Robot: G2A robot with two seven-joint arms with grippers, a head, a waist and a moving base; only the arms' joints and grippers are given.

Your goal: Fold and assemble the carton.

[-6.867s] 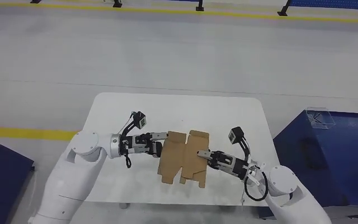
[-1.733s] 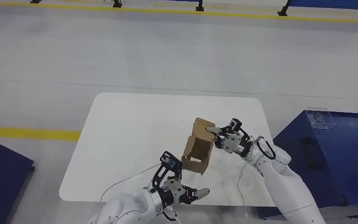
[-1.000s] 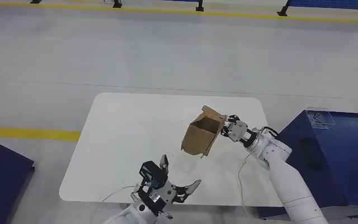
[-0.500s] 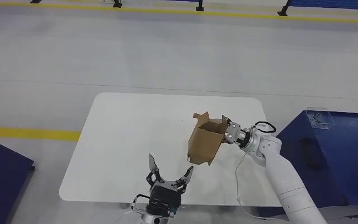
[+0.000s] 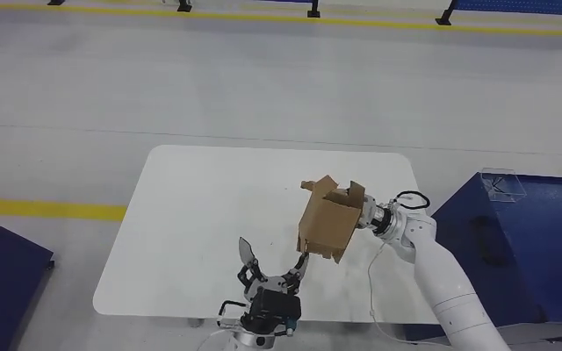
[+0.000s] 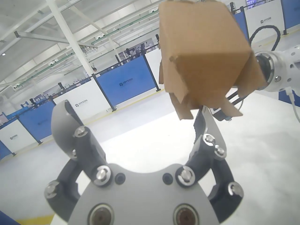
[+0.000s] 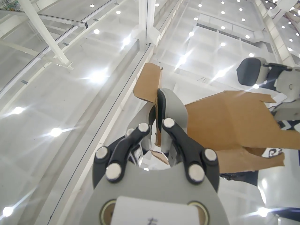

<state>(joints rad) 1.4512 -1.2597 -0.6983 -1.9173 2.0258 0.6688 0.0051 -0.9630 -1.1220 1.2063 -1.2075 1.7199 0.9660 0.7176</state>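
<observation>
Over white table (image 5: 193,219), right tool (image 7: 156,99) pinches carton (image 5: 327,230) edge aloft.

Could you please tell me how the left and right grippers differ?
The left gripper is open and empty; the right gripper is shut on the carton. The left gripper sits by the table's near edge; the right gripper holds the carton aloft. Both have two grey fingers.

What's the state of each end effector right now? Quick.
Left end effector: open, holding nothing, close under the carton.
Right end effector: closed on the carton's edge, holding it up off the table.
</observation>
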